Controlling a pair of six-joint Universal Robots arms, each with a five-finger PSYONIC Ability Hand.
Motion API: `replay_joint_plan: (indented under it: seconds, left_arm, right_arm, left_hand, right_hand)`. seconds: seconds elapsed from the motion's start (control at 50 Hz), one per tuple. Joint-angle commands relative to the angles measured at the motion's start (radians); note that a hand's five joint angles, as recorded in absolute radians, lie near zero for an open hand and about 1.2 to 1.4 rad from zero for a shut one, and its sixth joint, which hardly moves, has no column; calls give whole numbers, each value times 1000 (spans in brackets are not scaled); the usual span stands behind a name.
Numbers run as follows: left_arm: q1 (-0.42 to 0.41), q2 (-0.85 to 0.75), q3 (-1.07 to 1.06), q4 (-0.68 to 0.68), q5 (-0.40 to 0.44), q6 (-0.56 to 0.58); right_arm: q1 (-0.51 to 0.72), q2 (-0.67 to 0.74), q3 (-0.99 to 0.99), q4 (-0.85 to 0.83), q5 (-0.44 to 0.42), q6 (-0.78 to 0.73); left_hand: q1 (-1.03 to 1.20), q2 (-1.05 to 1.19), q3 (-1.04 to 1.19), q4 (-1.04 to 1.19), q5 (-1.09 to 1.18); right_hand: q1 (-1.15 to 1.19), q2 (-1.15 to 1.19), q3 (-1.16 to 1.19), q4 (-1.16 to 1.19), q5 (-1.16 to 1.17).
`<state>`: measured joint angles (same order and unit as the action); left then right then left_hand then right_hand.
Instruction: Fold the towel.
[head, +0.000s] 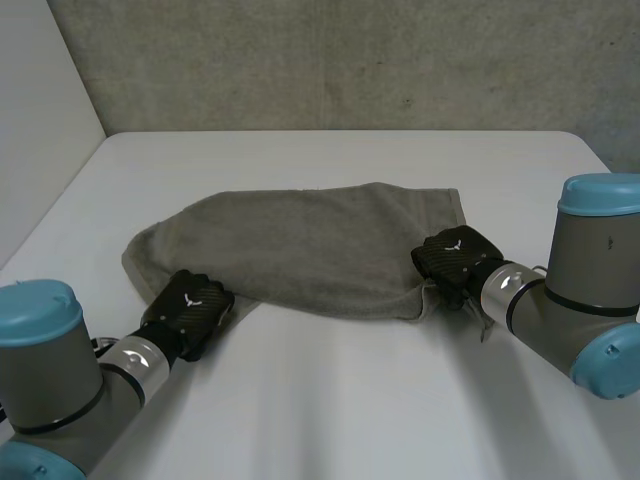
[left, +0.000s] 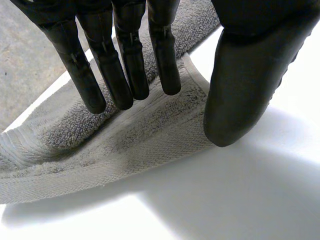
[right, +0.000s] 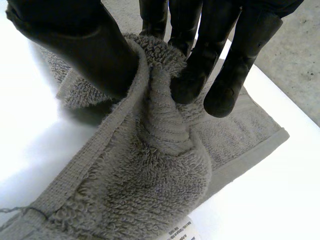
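Head: grey towel (head: 310, 250) lies rumpled on the table (head: 330, 410). Left hand (head: 190, 308) at near-left corner, right hand (head: 455, 262) at near-right.
Left wrist: fingers (left: 122, 75) straight over the hemmed edge, thumb apart, nothing gripped.
Right wrist: thumb and fingers (right: 192, 80) pinch a bunched terry ridge.
Step looks like corner grab. Left needs to pinch next.

Table (head: 330, 400): white, smooth and plain. It spreads out in front of me and runs to a straight far edge.
Back wall (head: 350, 60): rough grey concrete, mottled, with a few small dark specks. I see it rising just beyond the table's far edge, across the whole width.
Side panel (head: 40, 120): pale and flat, on my left. It meets the back wall in a slanting seam and stands along the table's left edge.
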<state>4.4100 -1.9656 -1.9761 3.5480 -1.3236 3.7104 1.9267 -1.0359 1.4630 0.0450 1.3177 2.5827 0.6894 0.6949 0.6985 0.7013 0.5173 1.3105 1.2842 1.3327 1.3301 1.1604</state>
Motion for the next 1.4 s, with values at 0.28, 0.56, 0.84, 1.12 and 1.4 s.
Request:
replay_joint_plan:
  seconds: [0.28,0.56,0.84,1.12,1.4]
  left_arm:
    - [12,-3,85,-190,-5,-10]
    - [11,-49,108,-144,-26,-43]
    - [9,-61,125,-138,-26,-46]
    - [-9,-1,125,-120,-26,-58]
    - [40,103,157,-106,-28,-155]
  right_arm:
    - [0,16,0,-1,0,-3]
    - [0,17,2,-1,1,-4]
    - [0,22,2,-1,0,-6]
    - [0,23,2,-1,1,-6]
    - [-18,-79,-32,73,1,4]
  left_hand:
    - [-65,-70,-74,-77,-67]
    - [-44,-50,-54,-56,-47]
    - [541,536,532,529,539]
    - [707,701,698,695,704]
    - [707,701,698,695,704]
  right_hand:
    - [8,34,-15,-12,-17]
    - [-4,22,-26,-24,-29]
    - [-13,13,-35,-33,-37]
    - [-22,4,-44,-41,-46]
    - [-22,4,-44,-41,-46]
